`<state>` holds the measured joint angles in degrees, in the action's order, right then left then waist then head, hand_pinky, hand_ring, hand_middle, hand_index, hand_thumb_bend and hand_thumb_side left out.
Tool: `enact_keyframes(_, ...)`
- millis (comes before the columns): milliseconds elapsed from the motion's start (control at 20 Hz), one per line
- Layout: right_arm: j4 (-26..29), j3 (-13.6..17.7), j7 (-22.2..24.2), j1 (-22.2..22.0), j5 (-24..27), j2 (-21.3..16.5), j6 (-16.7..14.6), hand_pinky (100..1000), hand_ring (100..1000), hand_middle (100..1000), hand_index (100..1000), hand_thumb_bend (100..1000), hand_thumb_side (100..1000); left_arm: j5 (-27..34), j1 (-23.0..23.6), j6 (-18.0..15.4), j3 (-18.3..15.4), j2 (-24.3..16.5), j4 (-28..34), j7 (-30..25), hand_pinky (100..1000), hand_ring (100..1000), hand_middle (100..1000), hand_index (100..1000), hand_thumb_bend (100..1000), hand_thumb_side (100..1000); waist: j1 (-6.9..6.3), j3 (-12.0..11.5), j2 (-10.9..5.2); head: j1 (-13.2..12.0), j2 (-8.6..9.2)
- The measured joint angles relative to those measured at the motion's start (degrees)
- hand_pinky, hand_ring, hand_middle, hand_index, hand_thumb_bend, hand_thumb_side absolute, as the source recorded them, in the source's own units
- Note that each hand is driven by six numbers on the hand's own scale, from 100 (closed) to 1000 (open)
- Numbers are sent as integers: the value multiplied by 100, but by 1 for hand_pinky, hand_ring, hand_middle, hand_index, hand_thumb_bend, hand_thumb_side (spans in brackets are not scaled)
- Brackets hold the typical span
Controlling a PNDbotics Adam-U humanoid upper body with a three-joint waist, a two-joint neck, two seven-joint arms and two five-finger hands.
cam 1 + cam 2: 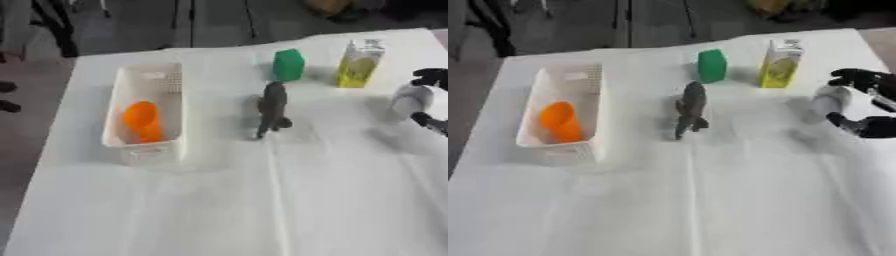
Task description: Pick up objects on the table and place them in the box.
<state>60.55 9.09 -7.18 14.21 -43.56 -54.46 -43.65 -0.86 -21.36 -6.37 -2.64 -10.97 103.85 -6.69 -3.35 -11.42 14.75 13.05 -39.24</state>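
Currently my right hand sits at the table's right edge, fingers and thumb spread open around a pale rounded object. The white box stands at left with an orange item inside. Between them I see a grey animal figure, green block and yellow carton.

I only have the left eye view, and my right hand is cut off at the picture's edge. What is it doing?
Observer: The right eye view shows more of the right hand: black fingers arch over a pale rounded object.
Operator: And underneath it?
Observer: The hand's lower black part, clipped in your view, is spread open below the object, so it doesn't look held.
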Motion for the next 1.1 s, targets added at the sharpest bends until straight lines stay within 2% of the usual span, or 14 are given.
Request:
enact_keyframes(600,-204,-31,49,111,-121,-29,-32,790,802,902,916,373,841,31,-29,-3,3,0,0,-19,574,695,825,911,458,944,0,-40,35,16,2)
enact_keyframes(1100,-323,-83,100,280,-103,-29,-12,751,788,890,909,377,803,37,-39,-13,39,0,-1,-55,575,695,825,911,457,944,0,-193,73,66,3)
